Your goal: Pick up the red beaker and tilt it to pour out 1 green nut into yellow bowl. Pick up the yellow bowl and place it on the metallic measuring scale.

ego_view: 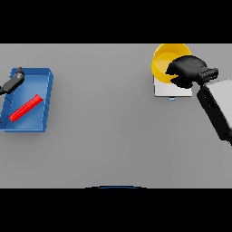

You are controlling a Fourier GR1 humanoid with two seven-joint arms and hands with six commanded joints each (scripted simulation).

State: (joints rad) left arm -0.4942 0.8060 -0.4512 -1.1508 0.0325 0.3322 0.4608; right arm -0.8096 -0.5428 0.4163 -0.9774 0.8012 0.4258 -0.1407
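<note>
We see the grey table (108, 136) from above. At about two o'clock from its middle is the yellow bowl (164, 63), held above the pale scale (165, 89); the bowl covers the scale's far part, and the scale's near edge shows below it with a small blue mark at the front. We cannot make out a nut inside the bowl.

Our right hand (186, 70) comes in from the right edge on its white and grey arm and lies over the bowl's rim at the bowl's three to four o'clock side. Its dark fingers curl around that rim, so we read it as gripping the bowl. The hand hides part of the bowl and part of the scale.

At about nine o'clock on the table lies a blue tray (44, 79), well apart from the bowl and scale. Inside it the red beaker (26, 108) lies on its side, slanting from the tray's seven o'clock corner towards one o'clock. It looks long and thin from here, and we cannot see its mouth or anything in it.

Our left hand (13, 81) shows at the left edge, over the tray's ten o'clock corner, clear of the beaker. It appears as a dark narrow shape; we cannot tell how its fingers are set.
</note>
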